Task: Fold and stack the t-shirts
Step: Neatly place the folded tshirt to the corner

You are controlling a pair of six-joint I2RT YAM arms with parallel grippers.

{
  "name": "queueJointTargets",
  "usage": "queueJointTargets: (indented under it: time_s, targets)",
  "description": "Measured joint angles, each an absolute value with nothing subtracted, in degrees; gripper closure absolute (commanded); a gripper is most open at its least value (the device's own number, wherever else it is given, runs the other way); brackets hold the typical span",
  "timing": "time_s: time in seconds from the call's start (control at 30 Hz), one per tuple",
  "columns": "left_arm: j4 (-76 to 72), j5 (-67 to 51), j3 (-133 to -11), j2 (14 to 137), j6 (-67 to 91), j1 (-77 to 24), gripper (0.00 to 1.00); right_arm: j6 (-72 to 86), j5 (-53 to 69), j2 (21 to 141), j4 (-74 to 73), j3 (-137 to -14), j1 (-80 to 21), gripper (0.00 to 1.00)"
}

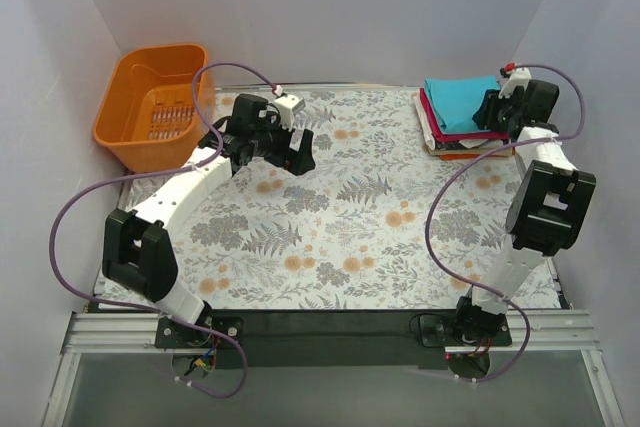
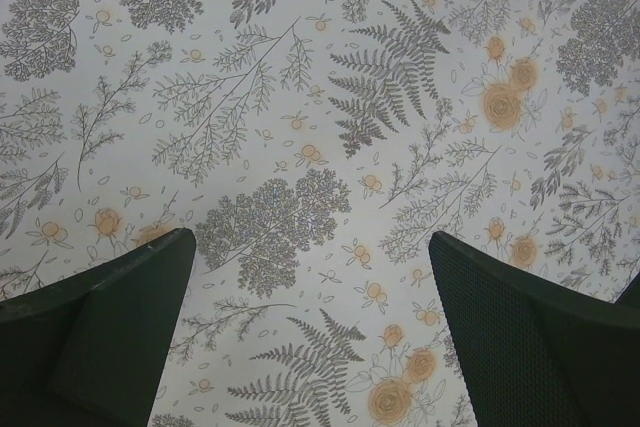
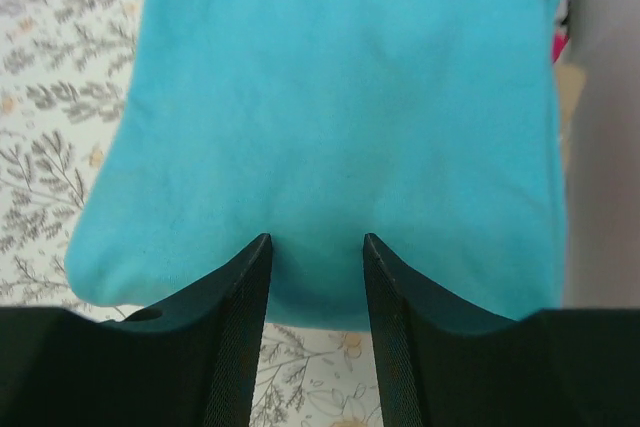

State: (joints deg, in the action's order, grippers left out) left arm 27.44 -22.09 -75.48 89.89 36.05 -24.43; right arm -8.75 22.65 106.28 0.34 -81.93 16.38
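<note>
Right tool [image 3: 316,239], narrowed on teal shirt [image 3: 340,97] upper right, grip unclear, liable to snag and skew stack [image 1: 450,139]; left tool [image 2: 310,235] released over table [image 1: 350,217].

left fingers [image 2: 95,337] spread wide; right fingers [image 3: 237,337] narrowly apart

The basket [image 1: 125,142] sits at the table's [image 1: 350,237] far left corner, the stack of t-shirts [image 1: 455,112] at its far right. The left gripper [image 1: 300,152] hangs above the table, right of the basket; the right gripper [image 1: 497,112] is at the stack's right side, seemingly just over it.
</note>
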Motion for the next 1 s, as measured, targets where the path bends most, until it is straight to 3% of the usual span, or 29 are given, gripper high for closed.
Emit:
queueJointTargets:
  time_s: [0.17,0.37,0.47,0.5,0.77,1.0]
  targets:
    - [27.59,-22.06,-75.5,89.89,36.07,-24.27,0.02,-9.15,21.63,107.74,-2.17,-79.68,16.38,0.52]
    - [29.1,-22.17,-76.62,89.97,37.21,-22.94,0.02,-9.17,22.11,107.61,-6.46,-84.09,16.38,0.36]
    - [30.15,-23.11,-78.56,90.32,38.04,-21.56,0.02,-9.17,23.29,106.48,-10.13,-89.8,16.38,0.17]
    - [30.48,-23.66,-79.33,90.5,38.22,-20.88,0.02,-9.41,23.73,105.56,-11.7,-91.68,16.38,0.03]
    - [35.03,-30.24,-81.73,90.65,41.39,-13.52,0.02,-15.2,24.56,91.59,-26.87,-98.37,12.36,0.02]
    - [35.66,-33.74,-71.35,87.39,44.05,-3.25,0.02,-20.1,23.24,81.62,-34.85,-77.95,-0.91,0.02]
